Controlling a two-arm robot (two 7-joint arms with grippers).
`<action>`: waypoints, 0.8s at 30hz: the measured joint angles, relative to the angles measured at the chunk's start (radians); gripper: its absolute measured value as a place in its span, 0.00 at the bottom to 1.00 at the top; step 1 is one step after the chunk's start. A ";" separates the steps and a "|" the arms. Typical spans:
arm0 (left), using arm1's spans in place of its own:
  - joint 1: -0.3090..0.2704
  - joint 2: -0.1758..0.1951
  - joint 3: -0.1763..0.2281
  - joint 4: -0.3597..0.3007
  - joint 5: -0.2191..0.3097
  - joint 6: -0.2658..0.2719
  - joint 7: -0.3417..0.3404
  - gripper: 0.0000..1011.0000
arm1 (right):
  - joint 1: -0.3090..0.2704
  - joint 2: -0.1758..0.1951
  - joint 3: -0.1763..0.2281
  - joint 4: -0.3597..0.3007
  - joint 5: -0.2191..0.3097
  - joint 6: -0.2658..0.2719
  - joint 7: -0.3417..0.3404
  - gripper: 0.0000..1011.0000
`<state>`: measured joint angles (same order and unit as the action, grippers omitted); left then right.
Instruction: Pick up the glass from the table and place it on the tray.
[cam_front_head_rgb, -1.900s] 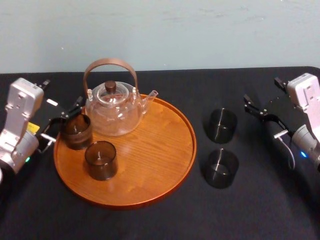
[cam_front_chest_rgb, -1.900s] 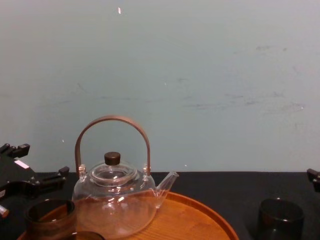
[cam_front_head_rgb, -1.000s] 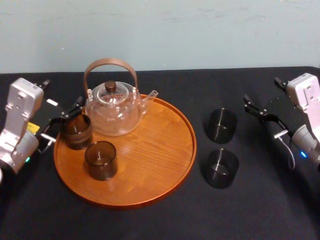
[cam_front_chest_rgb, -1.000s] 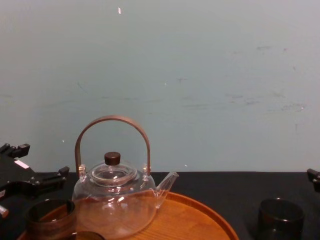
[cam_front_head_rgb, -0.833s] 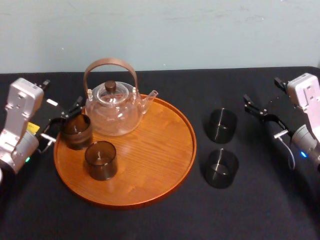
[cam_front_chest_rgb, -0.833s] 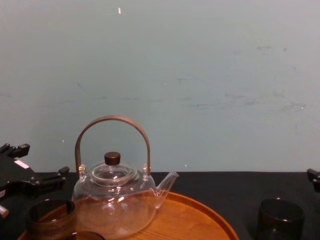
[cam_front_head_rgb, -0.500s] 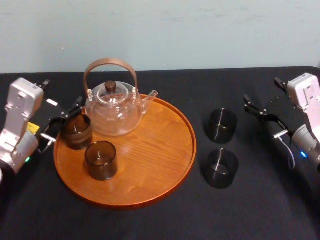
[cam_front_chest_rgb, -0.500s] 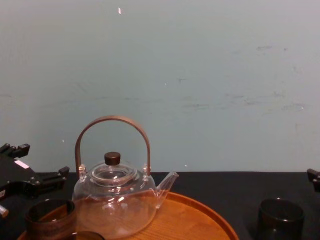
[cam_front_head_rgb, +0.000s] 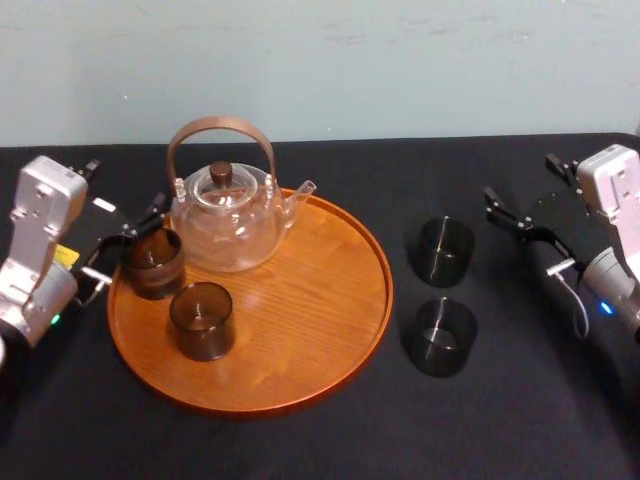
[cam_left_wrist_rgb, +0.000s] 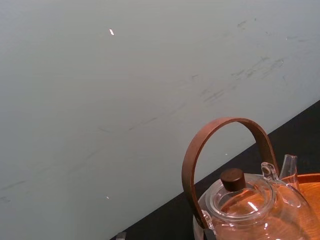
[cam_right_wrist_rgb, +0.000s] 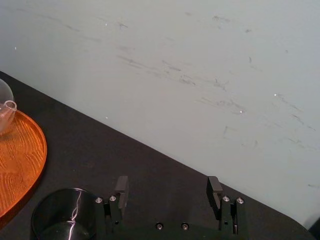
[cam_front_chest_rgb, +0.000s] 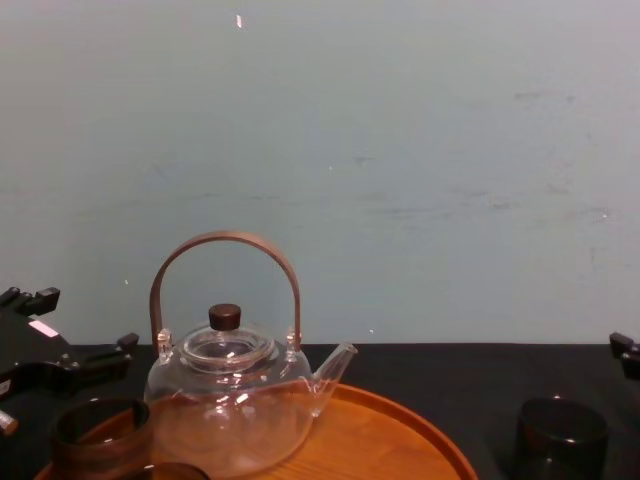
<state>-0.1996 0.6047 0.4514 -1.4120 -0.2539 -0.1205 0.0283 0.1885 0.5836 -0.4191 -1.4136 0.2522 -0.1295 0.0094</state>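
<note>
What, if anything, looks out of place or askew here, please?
Nothing stands out: the teapot and two glasses stand upright on the tray, and two more glasses stand upright on the table beside it.

Lab-like test bench: black-draped table, bare scuffed wall.

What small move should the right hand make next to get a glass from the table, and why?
Probably ease the right hand toward the farther glass on the table until its open fingers stand on both sides of it. The hand is empty, beside that glass on its right and not touching it. The left hand is at the tray's left edge.
</note>
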 joint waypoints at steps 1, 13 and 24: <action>0.000 0.000 0.000 0.000 0.000 0.000 0.000 0.99 | -0.002 -0.002 0.005 -0.003 0.000 0.000 0.003 0.99; 0.000 0.000 0.000 0.000 0.000 0.000 0.000 0.99 | -0.054 -0.001 0.064 -0.080 0.084 0.052 0.070 0.99; 0.000 0.000 0.000 0.000 0.000 0.000 0.000 0.99 | -0.147 0.032 0.122 -0.194 0.162 0.103 0.143 0.99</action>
<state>-0.1995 0.6046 0.4514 -1.4120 -0.2539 -0.1205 0.0283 0.0418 0.6151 -0.2974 -1.6076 0.4137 -0.0264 0.1523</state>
